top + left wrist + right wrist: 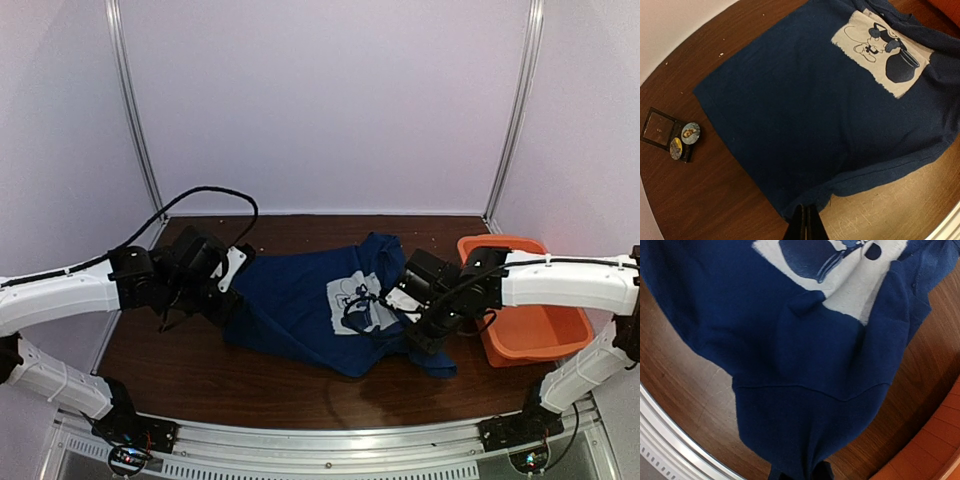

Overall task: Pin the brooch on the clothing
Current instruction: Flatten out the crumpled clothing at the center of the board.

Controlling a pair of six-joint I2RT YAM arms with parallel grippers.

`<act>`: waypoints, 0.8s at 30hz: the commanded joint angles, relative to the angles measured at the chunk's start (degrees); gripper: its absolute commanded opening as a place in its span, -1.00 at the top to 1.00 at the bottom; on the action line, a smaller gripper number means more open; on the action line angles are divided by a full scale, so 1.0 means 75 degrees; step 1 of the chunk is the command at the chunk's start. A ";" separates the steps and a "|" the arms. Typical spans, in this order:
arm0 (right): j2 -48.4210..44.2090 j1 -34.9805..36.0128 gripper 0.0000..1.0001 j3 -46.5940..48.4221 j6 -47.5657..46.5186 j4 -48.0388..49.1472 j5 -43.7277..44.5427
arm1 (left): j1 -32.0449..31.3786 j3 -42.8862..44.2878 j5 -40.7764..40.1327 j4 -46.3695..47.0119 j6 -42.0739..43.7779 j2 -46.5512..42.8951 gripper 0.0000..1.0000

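Near right: right gripper (800, 474), wrist angled down, is clamped on the bunched sleeve of the T-shirt (805, 110). Left: left gripper (805, 225), raised at the shirt's edge, is closed; whether cloth is pinched cannot be told. Left of the shirt: brooch (690, 133) is left unpinned against the black box (660, 129). Cloth should be pulled flat first.

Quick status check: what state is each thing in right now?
T-shirt: near side lifted, print up, right side bunched.
Brooch: lying on the box, unpinned.
Black box: open.
Left claw: shut, at the hem.
Right claw: shut on T-shirt.
Orange tub: upright.
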 commanded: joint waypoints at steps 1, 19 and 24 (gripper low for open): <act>0.0201 0.0413 0.88 -0.0053 0.0168 -0.0159 -0.0420 | -0.0111 0.0140 0.0347 -0.0665 -0.0246 0.0078 1.00; -0.0660 -0.1065 -0.77 0.1143 0.1028 0.0889 0.0374 | -0.0122 0.1160 -0.0414 -0.0748 0.0376 -0.0542 -0.95; 0.0210 -0.1964 -0.63 0.1129 0.1625 0.1524 0.0584 | 0.0114 0.2066 -0.1135 -0.0616 0.0190 0.1454 -0.95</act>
